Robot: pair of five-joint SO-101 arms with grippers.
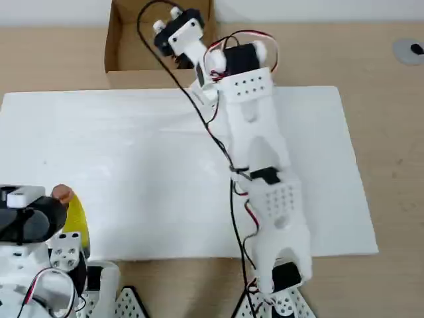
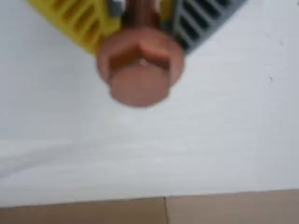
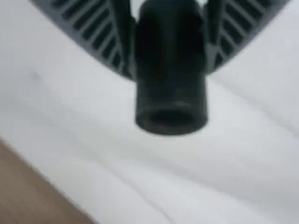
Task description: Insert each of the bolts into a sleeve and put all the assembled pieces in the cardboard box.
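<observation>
My left gripper (image 2: 140, 14) is shut on a copper-coloured bolt (image 2: 139, 70), held between a yellow finger (image 2: 77, 18) and a grey one, head outward, above the white sheet. From above, this bolt (image 1: 61, 193) and the yellow finger (image 1: 76, 218) sit at the sheet's near left edge. My right gripper (image 3: 170, 51) is shut on a black sleeve (image 3: 171, 98), open end outward, over the white sheet near its border with the wooden table. The right arm (image 1: 255, 132) stretches across the sheet toward the cardboard box (image 1: 116, 50) at the back.
A white foam sheet (image 1: 132, 159) covers most of the wooden table (image 1: 384, 132). The open box stands just behind the sheet's far edge. A small grey disc (image 1: 409, 50) lies at the far right. Black cables (image 1: 222, 142) trail along the right arm.
</observation>
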